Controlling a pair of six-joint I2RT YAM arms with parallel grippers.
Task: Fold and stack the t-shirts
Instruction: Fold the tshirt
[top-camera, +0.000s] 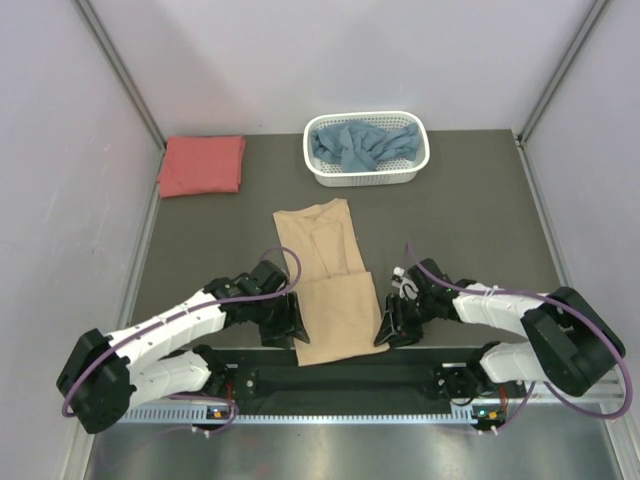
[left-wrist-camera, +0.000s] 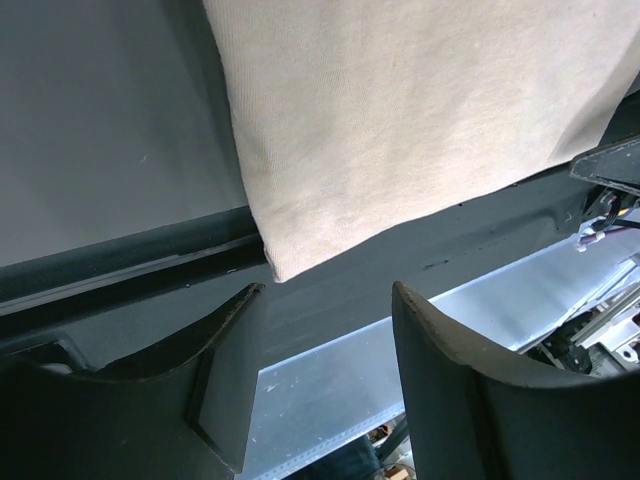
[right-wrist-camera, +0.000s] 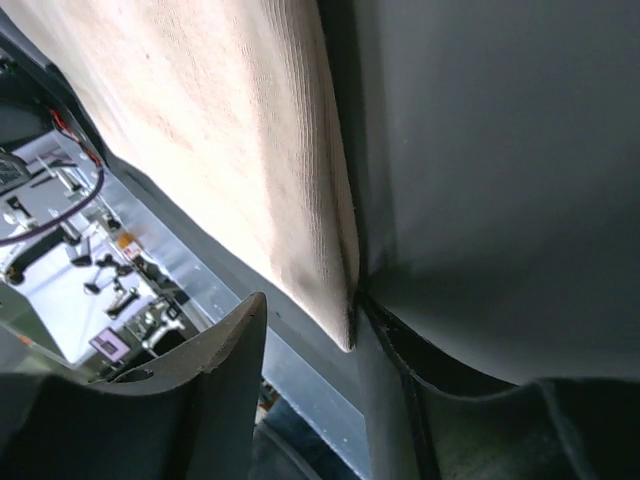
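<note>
1. Top view: both arms reach low and inward. The left gripper (top-camera: 283, 328) is at the tan t-shirt's (top-camera: 330, 290) left near corner, the right gripper (top-camera: 390, 328) at its right near corner. The shirt lies folded in a long strip mid-table (top-camera: 470, 220), its near end at the front edge. At the back, the white lattice basket (top-camera: 365, 179) holds a crumpled dusty blue t-shirt (top-camera: 360, 145). A folded coral-red t-shirt (top-camera: 202, 165) lies back left.
2. Left wrist: jaws wide, nothing between them — the shirt corner sits just ahead.
3. Right wrist: jaws apart but narrower. The shirt's corner touches one finger (right-wrist-camera: 390, 400) — not clamped.
</note>
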